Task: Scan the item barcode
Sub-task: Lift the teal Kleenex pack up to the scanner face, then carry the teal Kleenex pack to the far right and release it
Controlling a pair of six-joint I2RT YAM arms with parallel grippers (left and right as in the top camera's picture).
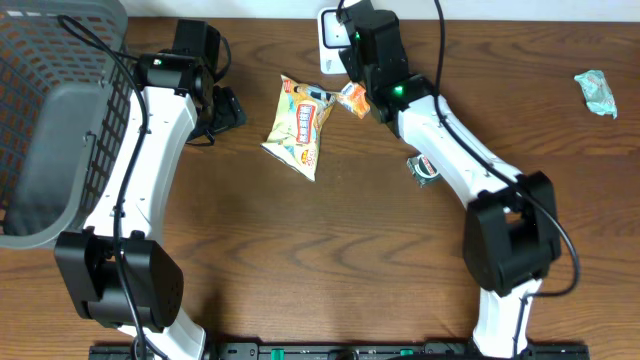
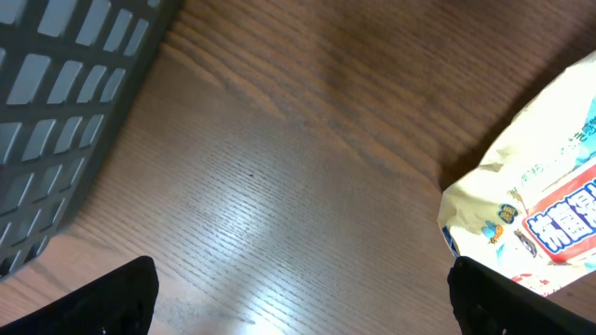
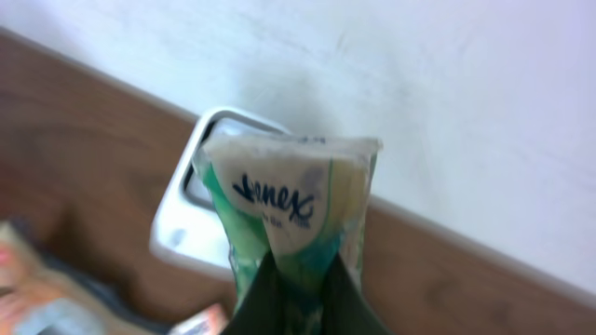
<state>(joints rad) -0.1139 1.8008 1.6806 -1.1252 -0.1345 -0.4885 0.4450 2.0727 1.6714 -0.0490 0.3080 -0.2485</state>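
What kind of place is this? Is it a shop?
Probably a pretend checkout on a wooden table: a grey basket, a white scanner, and a Kleenex pack held near it.

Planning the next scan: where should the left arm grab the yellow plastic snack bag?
Probably the thin edge of the yellow plastic snack bag nearest the left gripper, from above: it lies flat, puffed mid-body, and those open jaws face the table beside it.
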